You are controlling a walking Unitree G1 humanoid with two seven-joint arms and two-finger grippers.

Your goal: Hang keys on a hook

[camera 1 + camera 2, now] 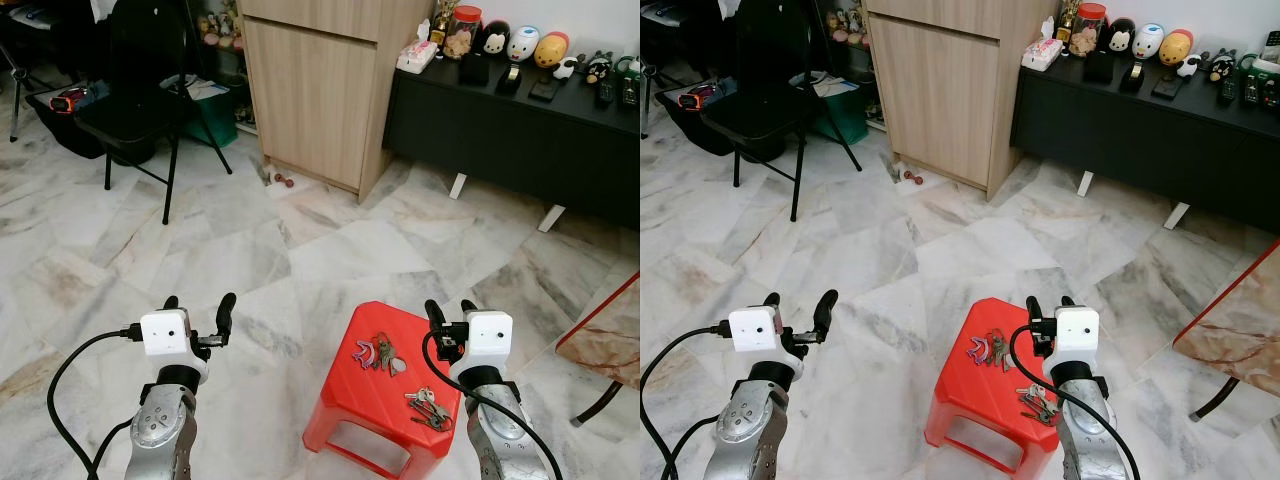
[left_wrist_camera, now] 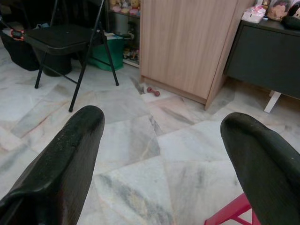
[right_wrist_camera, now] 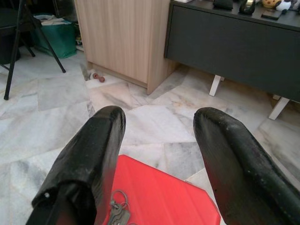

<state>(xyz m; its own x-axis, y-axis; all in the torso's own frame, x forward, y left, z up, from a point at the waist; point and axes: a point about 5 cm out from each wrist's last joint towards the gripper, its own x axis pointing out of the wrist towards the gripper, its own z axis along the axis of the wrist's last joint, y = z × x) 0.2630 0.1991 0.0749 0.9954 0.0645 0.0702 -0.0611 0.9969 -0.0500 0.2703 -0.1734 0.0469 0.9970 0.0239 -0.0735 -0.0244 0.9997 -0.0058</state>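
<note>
Left gripper (image 2: 161, 140), two black fingers (image 2: 63, 164) spread apart above a grey-veined marble tile floor (image 2: 136, 140). Beyond: pale wooden cabinet (image 2: 187, 42), black folding chair (image 2: 63, 37), dark low sideboard (image 2: 265, 51), red plastic stool corner (image 2: 232, 213).
</note>
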